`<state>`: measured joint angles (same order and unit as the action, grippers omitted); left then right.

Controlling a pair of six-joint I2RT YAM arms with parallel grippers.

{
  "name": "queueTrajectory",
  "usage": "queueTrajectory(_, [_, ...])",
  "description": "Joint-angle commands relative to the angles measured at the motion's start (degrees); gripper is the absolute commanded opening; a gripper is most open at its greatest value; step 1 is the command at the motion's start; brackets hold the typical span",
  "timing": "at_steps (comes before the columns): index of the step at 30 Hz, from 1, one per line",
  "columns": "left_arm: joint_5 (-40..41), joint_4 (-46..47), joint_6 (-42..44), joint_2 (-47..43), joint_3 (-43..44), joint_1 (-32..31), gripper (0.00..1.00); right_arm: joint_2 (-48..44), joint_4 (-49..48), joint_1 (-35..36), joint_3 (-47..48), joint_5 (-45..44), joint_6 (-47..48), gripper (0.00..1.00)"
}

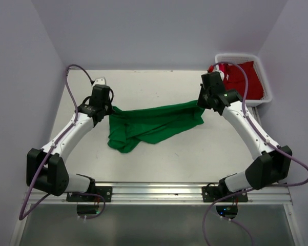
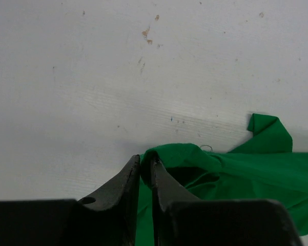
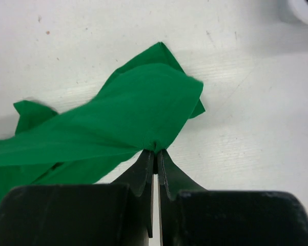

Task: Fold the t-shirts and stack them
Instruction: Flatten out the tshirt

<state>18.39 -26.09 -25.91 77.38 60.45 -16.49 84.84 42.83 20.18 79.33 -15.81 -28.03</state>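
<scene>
Left hand (image 1: 107, 108) clenched on green t-shirt (image 1: 154, 124) at 9 o'clock edge, right hand (image 1: 201, 104) pinching 3 o'clock edge; cloth stretched between, likely to flatten on tabletop (image 1: 159, 164) before folding.

The bright green t-shirt (image 1: 154, 123) is crumpled, not folded, and stretched as a band across the middle of the table from 9 o'clock to 3 o'clock. One end is pinched in the left gripper (image 1: 106, 108) and the other in the right gripper (image 1: 201, 104), and its loose bulk sags in wrinkled layers toward 7 o'clock, resting on the tabletop. The red t-shirt (image 1: 243, 79) lies bunched in a heap inside the white mesh basket (image 1: 235, 55) at 2 o'clock, well apart from the green one.
</scene>
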Motion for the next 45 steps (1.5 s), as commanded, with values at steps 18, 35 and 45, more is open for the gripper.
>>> queueTrajectory(18, [0.3,16.0,4.6,33.4,25.2,3.0,0.06,-0.2,0.2,-0.1,-0.4,-2.6,2.1,0.0])
queueTrajectory(35, [-12.0,10.8,9.8,23.7,11.5,-2.2,0.87,3.1,-1.9,-0.1,-1.7,-0.9,2.2,0.0])
queueTrajectory(45, [-10.2,7.8,19.9,27.6,12.0,-12.9,0.76,3.3,-1.6,-0.2,-1.4,-1.0,2.8,0.0])
